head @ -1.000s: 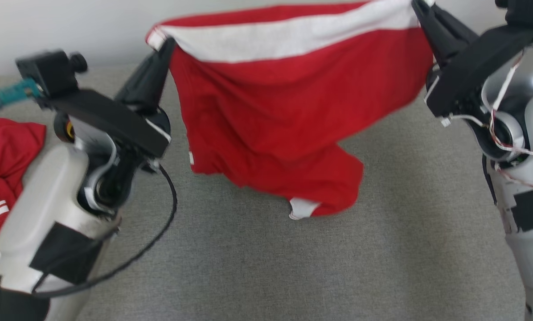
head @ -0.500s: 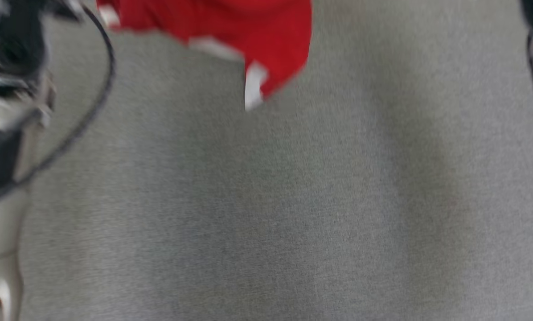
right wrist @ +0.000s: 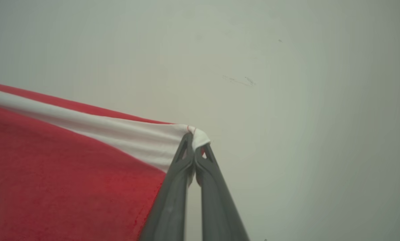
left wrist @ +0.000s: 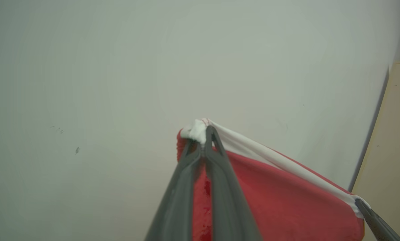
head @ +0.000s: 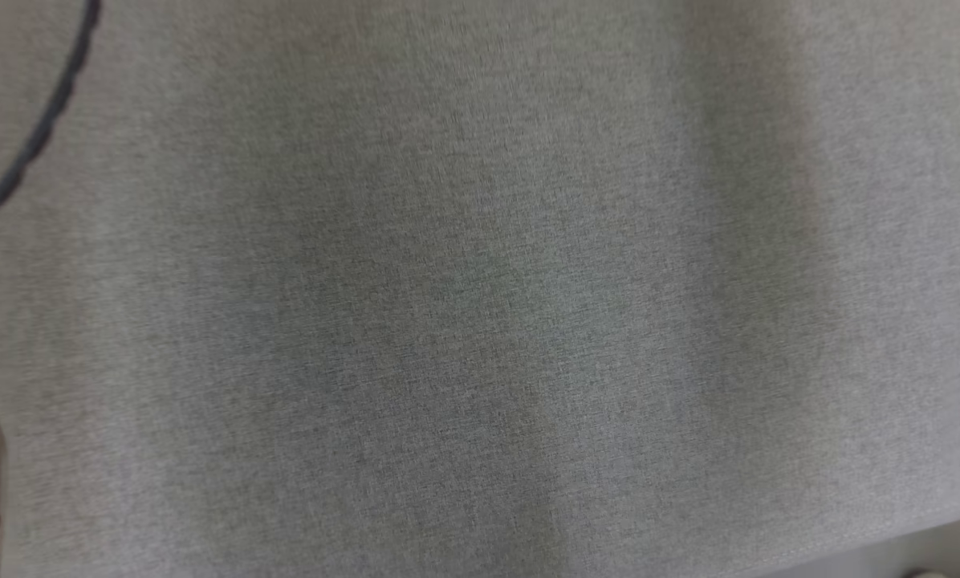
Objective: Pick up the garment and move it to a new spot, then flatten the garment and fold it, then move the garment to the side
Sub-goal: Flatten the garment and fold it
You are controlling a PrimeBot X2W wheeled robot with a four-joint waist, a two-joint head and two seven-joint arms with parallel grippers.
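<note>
Red knit with a white band along its top edge, the garment (right wrist: 69,174) hangs in the air before a pale wall (left wrist: 119,67), pulled taut between two corners. The left fingers (left wrist: 204,144) pinch one white corner, fully closed on it; the right fingers (right wrist: 193,147) clamp the other likewise. Holding it wide probably lets the soft cloth drape straight, ready for laying on the grey woven worktop (head: 480,321)

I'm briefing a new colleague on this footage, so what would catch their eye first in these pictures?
The red, white-banded garment, stretched between the two arms against a pale wall. The left pincer is shut on one white corner, the right pincer on the other. The head view looks down on a plain grey fabric surface.
</note>
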